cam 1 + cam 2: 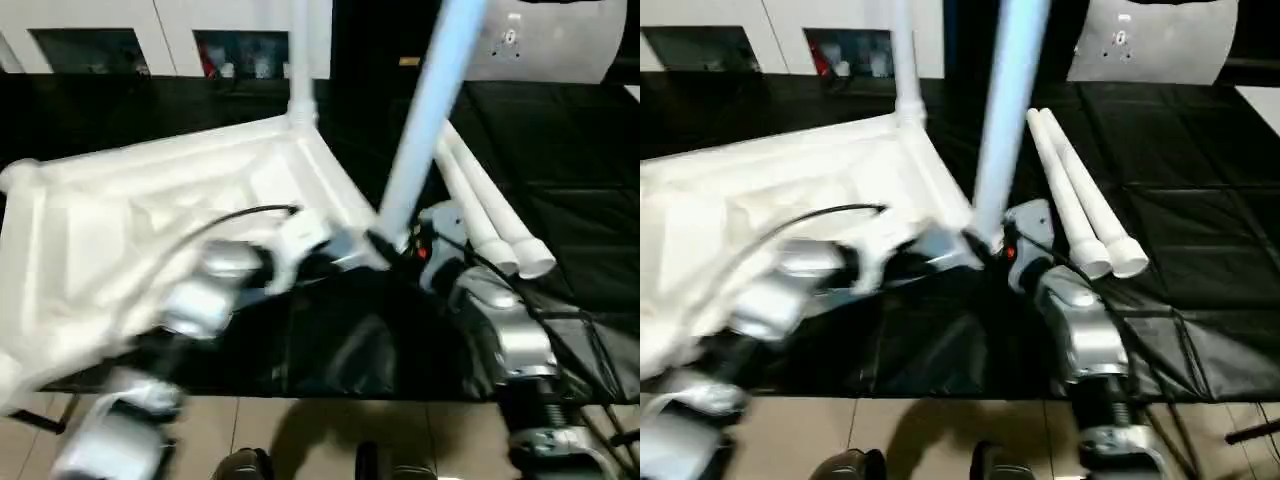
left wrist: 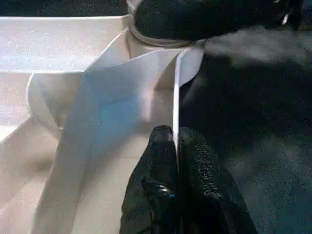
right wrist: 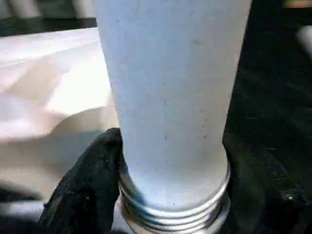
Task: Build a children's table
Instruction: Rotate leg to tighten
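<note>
The children's table top (image 1: 150, 200) lies upside down on the black cloth, ribbed side up. One white leg (image 1: 300, 60) stands upright in its far corner socket. My right gripper (image 3: 173, 195) is shut on a second leg (image 1: 430, 110) just above its threaded end; that leg tilts up and away over the top's near right corner. My left gripper (image 2: 176, 161) is shut on the thin edge wall of the top (image 2: 178, 97) right beside that corner. Two more legs (image 1: 490, 210) lie side by side on the cloth to the right.
The black-covered work table (image 1: 560, 130) stretches to the right and ends at a front edge (image 1: 330, 395) over a tiled floor. White cabinets (image 1: 180, 35) stand behind it. A black cable (image 1: 230, 215) runs over the table top along my left arm.
</note>
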